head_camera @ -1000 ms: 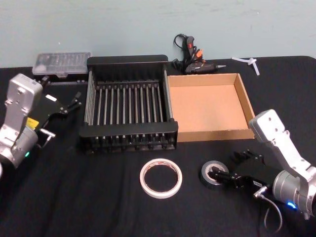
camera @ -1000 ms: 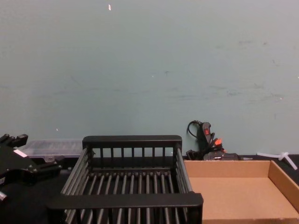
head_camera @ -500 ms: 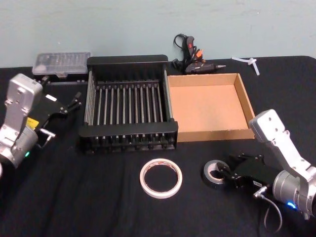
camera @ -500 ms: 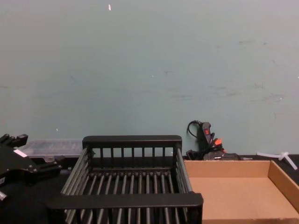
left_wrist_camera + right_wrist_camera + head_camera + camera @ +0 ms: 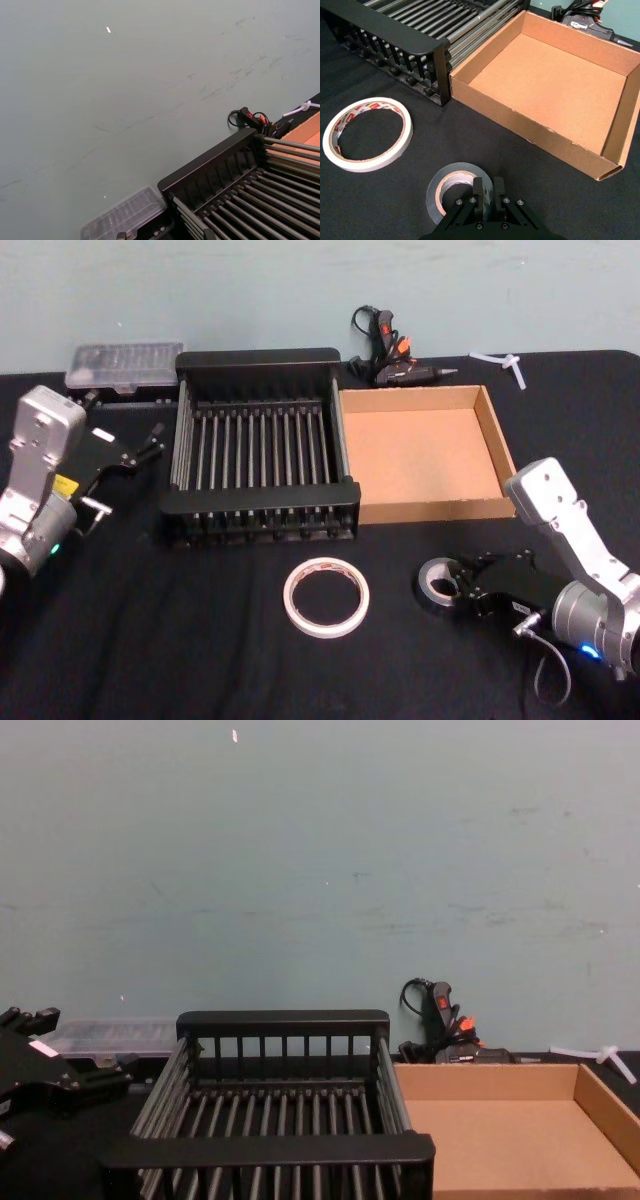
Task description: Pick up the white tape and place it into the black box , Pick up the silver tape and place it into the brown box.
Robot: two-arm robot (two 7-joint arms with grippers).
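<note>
The silver tape (image 5: 437, 583) lies flat on the black cloth in front of the brown box (image 5: 425, 455). My right gripper (image 5: 464, 585) is low at the roll's right side. In the right wrist view its two fingers (image 5: 479, 189) stand close together, pinching the near wall of the silver tape (image 5: 451, 192). The white tape (image 5: 325, 598) lies flat to the left, in front of the black box (image 5: 262, 502), with nothing touching it; the right wrist view shows this white tape (image 5: 367, 131) too. My left gripper (image 5: 150, 448) is parked left of the black box.
Behind the boxes lie a black and orange glue gun (image 5: 385, 355), a clear plastic case (image 5: 125, 365) and a small white plastic piece (image 5: 505, 365). Black cloth covers the table (image 5: 200, 640), and a teal wall stands behind it.
My right gripper's fingers have closed from wide apart onto the silver tape's wall, and the roll has shifted slightly to the right. The left arm has hardly moved.
</note>
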